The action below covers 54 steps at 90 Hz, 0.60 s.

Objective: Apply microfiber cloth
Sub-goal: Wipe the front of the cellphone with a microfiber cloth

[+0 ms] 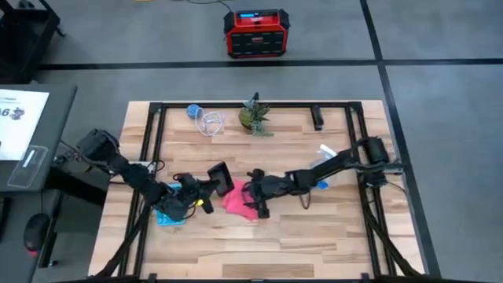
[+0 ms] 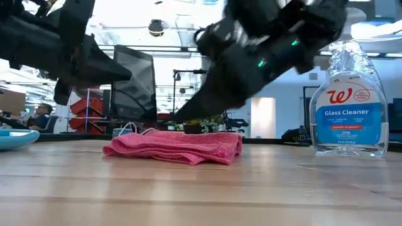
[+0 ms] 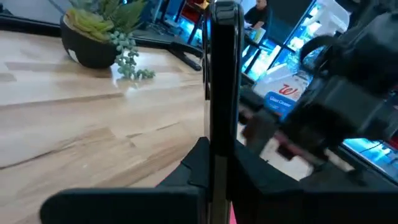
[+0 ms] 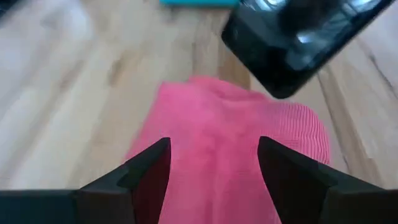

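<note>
While the left hand (image 1: 211,182) pinches the black phone (image 1: 221,178), the right hand (image 4: 213,163) hovers spread above the microfiber cloth (image 4: 230,155).

Crumpled bright pink microfiber cloth (image 1: 236,200) mid-bench; right gripper (image 1: 256,198) at its edge, left gripper (image 1: 206,185) holding flat black phone (image 1: 220,178) alongside.

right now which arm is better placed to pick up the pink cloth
Right. The right pincer hangs open directly over the microfiber cloth, its fingers straddling it. The left pincer is shut on the black phone, holding it upright, so it isn't free.
</note>
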{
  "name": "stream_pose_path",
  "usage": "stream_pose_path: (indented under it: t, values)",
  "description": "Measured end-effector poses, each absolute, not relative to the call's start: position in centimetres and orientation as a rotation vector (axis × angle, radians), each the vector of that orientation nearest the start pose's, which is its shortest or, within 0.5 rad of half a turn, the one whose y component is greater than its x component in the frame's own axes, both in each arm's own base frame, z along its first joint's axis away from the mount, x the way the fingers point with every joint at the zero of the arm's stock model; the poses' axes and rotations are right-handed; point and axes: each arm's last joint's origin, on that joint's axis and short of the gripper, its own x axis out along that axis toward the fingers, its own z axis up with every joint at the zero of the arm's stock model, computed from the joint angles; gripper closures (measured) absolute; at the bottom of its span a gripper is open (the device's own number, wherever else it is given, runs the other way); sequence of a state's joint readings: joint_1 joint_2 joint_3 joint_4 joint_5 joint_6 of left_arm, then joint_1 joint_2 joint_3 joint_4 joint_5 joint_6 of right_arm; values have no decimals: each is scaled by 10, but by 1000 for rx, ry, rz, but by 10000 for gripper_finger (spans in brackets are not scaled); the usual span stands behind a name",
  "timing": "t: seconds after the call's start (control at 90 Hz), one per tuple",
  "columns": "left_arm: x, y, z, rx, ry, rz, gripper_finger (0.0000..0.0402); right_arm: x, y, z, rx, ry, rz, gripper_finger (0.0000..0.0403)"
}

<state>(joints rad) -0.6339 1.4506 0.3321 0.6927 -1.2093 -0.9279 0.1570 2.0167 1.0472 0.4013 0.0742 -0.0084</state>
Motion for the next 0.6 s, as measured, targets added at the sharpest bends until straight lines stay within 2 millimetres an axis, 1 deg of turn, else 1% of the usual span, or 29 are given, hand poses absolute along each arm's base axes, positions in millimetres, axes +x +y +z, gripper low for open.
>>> stream_pose_path:
  t: [0.078,0.144,0.2,0.289,0.322,0.367,0.489,0.544,0.6]
  values:
    - [191,-107,141,-560,-33,634,393,408,57,111,-107,617,79,198]
    - [190,-106,140,-556,-29,636,392,411,54,99,-127,675,79,229]
    - [189,-106,139,-561,-31,635,392,414,54,96,-118,690,74,266]
    - [189,-106,139,-565,-31,635,392,413,52,94,-90,699,65,342]
    - [189,-106,139,-565,-31,636,392,413,53,97,-93,702,67,370]
    - [189,-106,139,-569,-32,635,392,410,54,101,-108,718,66,388]
    - [189,-106,139,-575,-32,629,391,399,64,120,-138,756,40,393]
    - [189,-106,139,-577,-30,625,391,395,74,137,-172,720,37,398]
    - [189,-106,139,-569,-24,622,390,389,86,156,-241,678,19,399]
